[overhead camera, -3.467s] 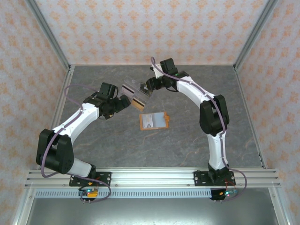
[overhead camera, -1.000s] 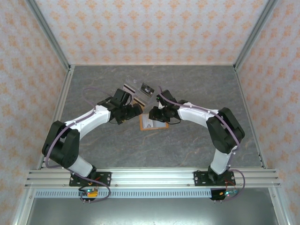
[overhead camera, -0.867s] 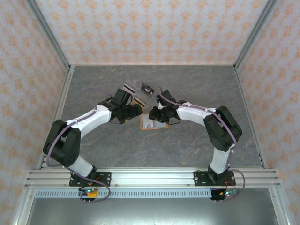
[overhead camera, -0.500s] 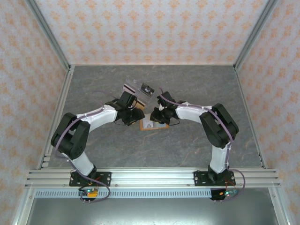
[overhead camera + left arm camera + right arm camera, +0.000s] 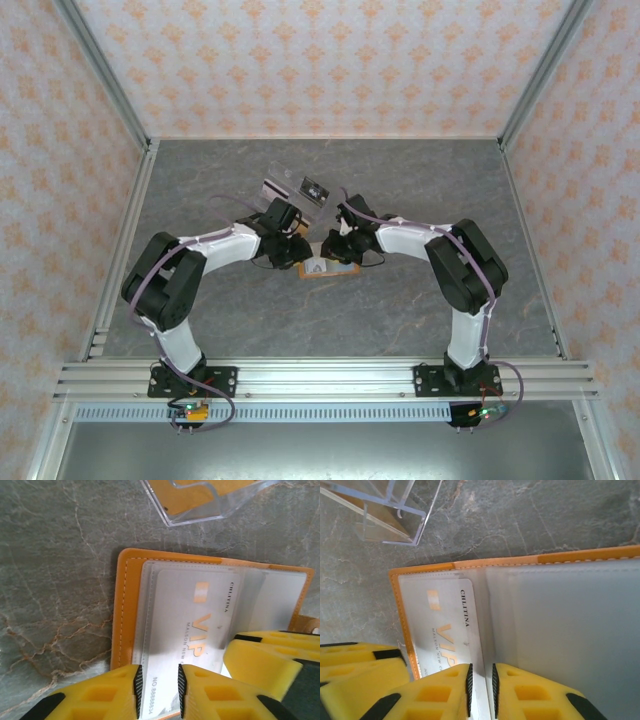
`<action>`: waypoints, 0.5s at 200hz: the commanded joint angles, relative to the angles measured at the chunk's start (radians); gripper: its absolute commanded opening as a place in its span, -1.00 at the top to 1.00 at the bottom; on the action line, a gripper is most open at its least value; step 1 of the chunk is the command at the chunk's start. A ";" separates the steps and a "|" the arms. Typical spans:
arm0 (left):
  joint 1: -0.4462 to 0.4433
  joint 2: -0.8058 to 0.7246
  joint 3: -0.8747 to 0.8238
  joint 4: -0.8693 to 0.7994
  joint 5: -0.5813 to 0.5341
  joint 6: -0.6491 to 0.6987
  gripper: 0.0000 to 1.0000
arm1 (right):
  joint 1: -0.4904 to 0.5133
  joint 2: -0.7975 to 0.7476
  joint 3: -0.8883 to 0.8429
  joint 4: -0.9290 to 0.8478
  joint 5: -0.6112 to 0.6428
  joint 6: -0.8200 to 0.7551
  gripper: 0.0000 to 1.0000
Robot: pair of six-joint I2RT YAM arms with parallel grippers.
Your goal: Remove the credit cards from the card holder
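Open holder (image 5: 331, 268) lay mid-table between both arms. Card (image 5: 195, 625) sat in its pocket, long axis pointing away from left gripper (image 5: 157, 674). Jaws nearly shut astride card's near end, grip unclear. Right gripper (image 5: 481, 674) straddled holder's pocket edge.

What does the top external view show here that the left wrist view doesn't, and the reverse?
Top external: the left arm and right arm meeting over the card holder, plus patterned walls. Left wrist: gold VIP lettering on the pale card, by the left claw. Both: the orange holder, the clear plastic stand, the marbled table.
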 commanded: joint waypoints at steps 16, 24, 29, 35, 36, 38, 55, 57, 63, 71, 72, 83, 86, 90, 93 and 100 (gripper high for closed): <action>-0.001 0.032 0.022 0.019 0.015 0.004 0.56 | -0.015 -0.001 -0.020 0.022 -0.056 -0.038 0.59; -0.001 0.038 0.021 0.023 0.023 0.004 0.62 | -0.019 -0.002 -0.022 0.024 -0.064 -0.039 0.59; -0.003 0.043 0.021 0.025 0.027 0.004 0.63 | -0.019 -0.001 -0.023 0.023 -0.067 -0.039 0.59; -0.004 0.046 0.021 0.025 0.029 0.004 0.63 | -0.019 0.000 -0.024 0.024 -0.069 -0.040 0.62; -0.004 0.046 0.021 0.025 0.029 0.004 0.63 | -0.020 0.000 -0.025 0.023 -0.070 -0.040 0.62; -0.005 0.047 0.021 0.024 0.029 0.003 0.63 | -0.021 0.000 -0.025 0.023 -0.071 -0.040 0.63; -0.005 0.055 0.024 0.016 0.026 0.004 0.65 | -0.022 0.005 -0.022 0.005 -0.062 -0.049 0.65; -0.004 0.056 0.024 0.015 0.026 0.004 0.65 | -0.023 0.006 -0.022 0.003 -0.061 -0.050 0.65; -0.006 0.059 0.025 0.012 0.023 0.004 0.65 | -0.023 0.006 -0.022 -0.002 -0.059 -0.054 0.65; -0.005 0.062 0.025 0.008 0.021 0.004 0.67 | -0.023 0.006 -0.023 -0.005 -0.058 -0.059 0.65; -0.005 0.062 0.026 0.007 0.021 0.004 0.67 | -0.023 0.006 -0.023 -0.005 -0.057 -0.059 0.65; -0.005 0.066 0.026 0.000 0.016 0.004 0.67 | -0.024 0.006 -0.022 -0.016 -0.049 -0.062 0.65; -0.006 0.067 0.026 -0.001 0.015 0.004 0.67 | -0.024 0.006 -0.022 -0.017 -0.047 -0.064 0.65; -0.005 0.067 0.026 -0.004 0.014 0.004 0.67 | -0.023 0.006 -0.023 -0.018 -0.046 -0.064 0.65; -0.005 0.069 0.025 -0.005 0.012 0.004 0.67 | -0.023 0.008 -0.023 -0.018 -0.044 -0.065 0.65; -0.005 0.069 0.026 -0.008 0.010 0.003 0.67 | -0.024 0.010 -0.024 -0.017 -0.044 -0.065 0.64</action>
